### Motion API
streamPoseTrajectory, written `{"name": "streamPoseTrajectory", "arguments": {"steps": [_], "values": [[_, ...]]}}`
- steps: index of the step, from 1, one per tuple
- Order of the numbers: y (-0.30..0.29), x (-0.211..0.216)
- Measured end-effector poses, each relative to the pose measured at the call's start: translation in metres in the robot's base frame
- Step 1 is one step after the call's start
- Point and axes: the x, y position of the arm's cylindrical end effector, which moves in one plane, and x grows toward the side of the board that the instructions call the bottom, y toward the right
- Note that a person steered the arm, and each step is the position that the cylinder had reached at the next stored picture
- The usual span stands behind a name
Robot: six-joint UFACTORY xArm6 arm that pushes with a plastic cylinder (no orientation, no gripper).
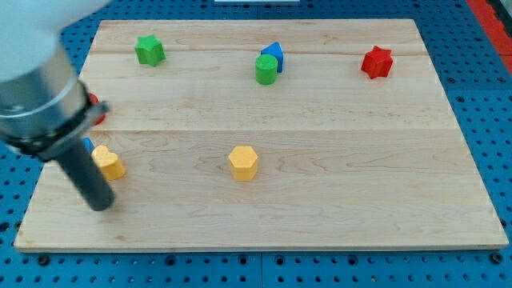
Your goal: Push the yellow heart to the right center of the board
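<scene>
The yellow heart [108, 162] lies near the board's left edge, in the lower half. My tip [101, 205] rests on the board just below and slightly left of it, close to touching. The rod rises up and left to the arm's grey body [36, 88], which hides part of the board's left side. A yellow hexagon block [243, 162] lies at the lower centre.
A green star [149, 50] sits at the top left. A green cylinder [266, 70] touches a blue block [274, 54] at the top centre. A red star [377, 62] is at the top right. A red block [98, 110] and a blue block [87, 145] peek out beside the arm.
</scene>
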Motion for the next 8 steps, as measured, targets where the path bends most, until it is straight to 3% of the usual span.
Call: {"name": "streamPoseTrajectory", "arguments": {"steps": [3, 5, 7, 8], "values": [[0.027, -0.082], [0.011, -0.099], [-0.041, -0.110], [-0.025, -0.133]]}}
